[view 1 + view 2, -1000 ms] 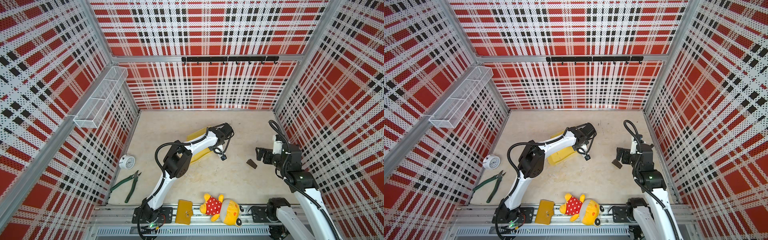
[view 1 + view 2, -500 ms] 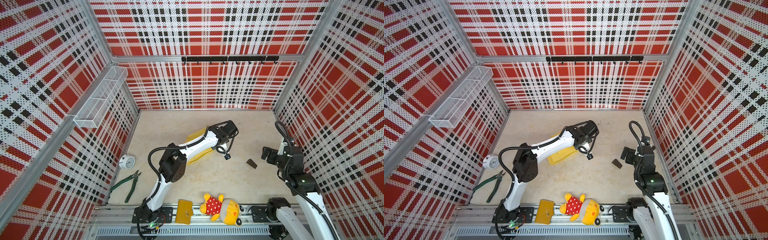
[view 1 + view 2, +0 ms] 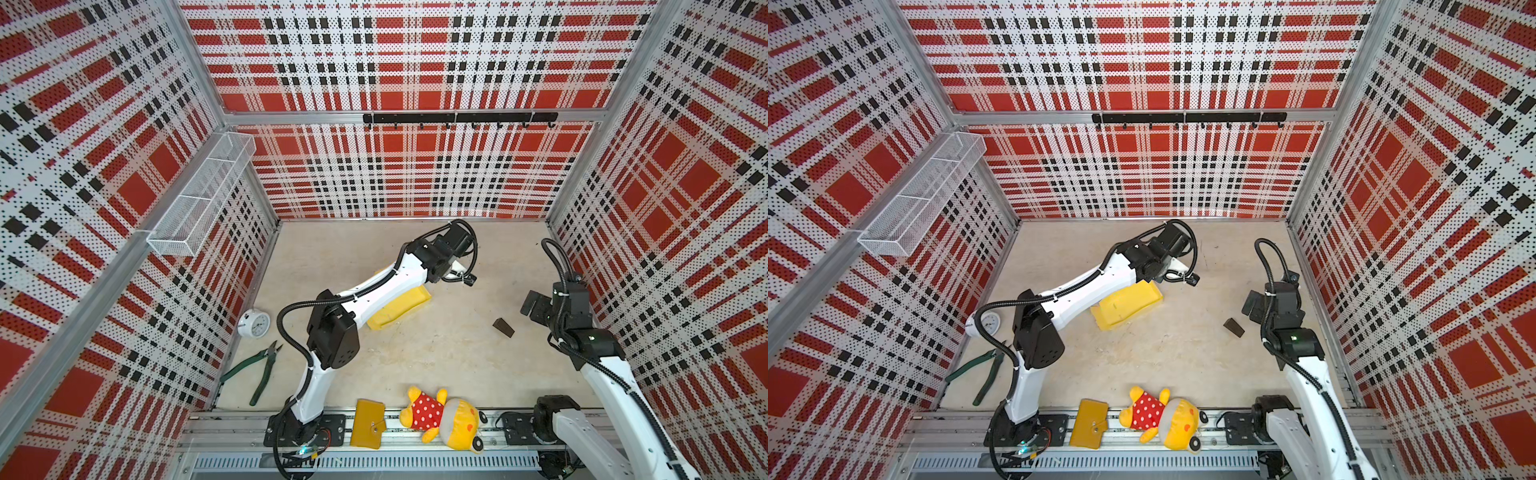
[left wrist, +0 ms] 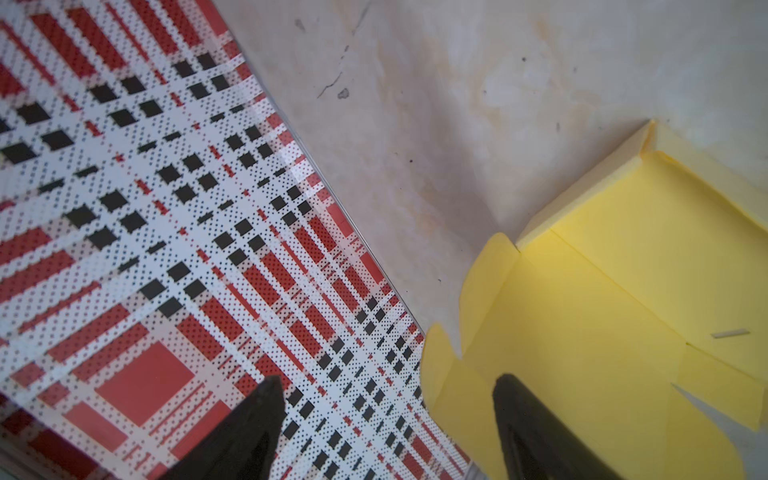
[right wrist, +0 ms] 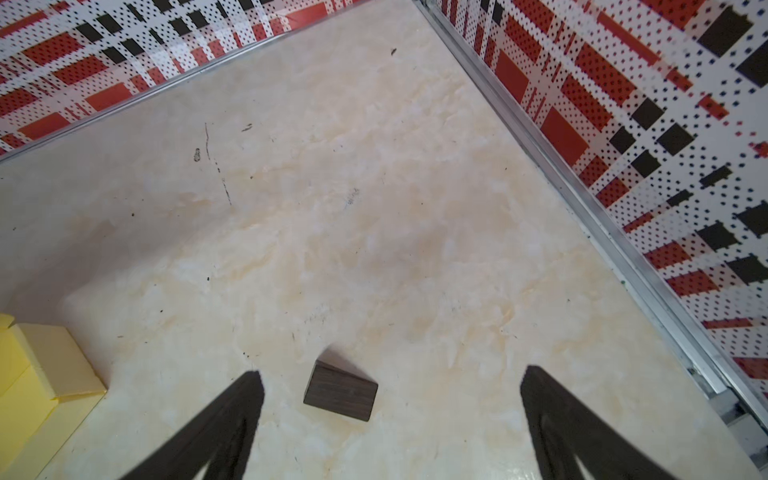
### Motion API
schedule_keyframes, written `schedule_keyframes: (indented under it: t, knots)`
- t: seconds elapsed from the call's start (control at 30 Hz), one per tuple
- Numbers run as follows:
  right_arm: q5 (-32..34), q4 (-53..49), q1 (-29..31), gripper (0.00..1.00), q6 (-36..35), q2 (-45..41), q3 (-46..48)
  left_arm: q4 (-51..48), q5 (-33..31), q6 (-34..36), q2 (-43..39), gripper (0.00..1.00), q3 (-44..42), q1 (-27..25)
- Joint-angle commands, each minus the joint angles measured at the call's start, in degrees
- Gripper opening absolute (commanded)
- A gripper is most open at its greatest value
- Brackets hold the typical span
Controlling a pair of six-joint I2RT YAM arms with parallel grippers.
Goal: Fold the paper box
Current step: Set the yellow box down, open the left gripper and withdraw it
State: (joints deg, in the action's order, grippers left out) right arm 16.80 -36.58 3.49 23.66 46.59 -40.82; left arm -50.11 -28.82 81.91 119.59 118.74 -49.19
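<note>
We saw the pale yellow thin-cardboard paper box [image 3: 401,307] lying on the beige marbled tabletop [image 3: 415,365], left of the middle in both top views and partly hidden under the white left forearm [image 3: 386,286]. In the left wrist view, a panel of the box with rounded flaps lay open. The left gripper [image 4: 388,384] held its black fingers wide apart with nothing between them, one fingertip over that panel. The right gripper [image 5: 390,372] was equally wide and empty, near a small dark brown wedge-shaped block [image 5: 340,392] well apart from the box.
</note>
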Motion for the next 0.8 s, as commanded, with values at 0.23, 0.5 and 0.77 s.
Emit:
schedule_keyframes:
  t: [0.23, 0.5, 0.77]
  knots:
    - [-1.03, 6.83, -0.23, 1.0, 2.78, 1.27, -1.3, 2.25, 12.09, -39.18, -12.75, 1.0, 5.15, 8.78]
    - [-2.84, 7.51, -0.15, 1.0, 3.32, 0.67, -1.11, 2.03, 28.05, -66.42, -21.68, 1.0, 2.06, 21.42]
    - [-3.66, 10.59, 0.7, 1.0, 4.71, 2.83, -2.29, 6.17, 41.28, -81.1, -27.65, 1.0, -8.27, 33.04]
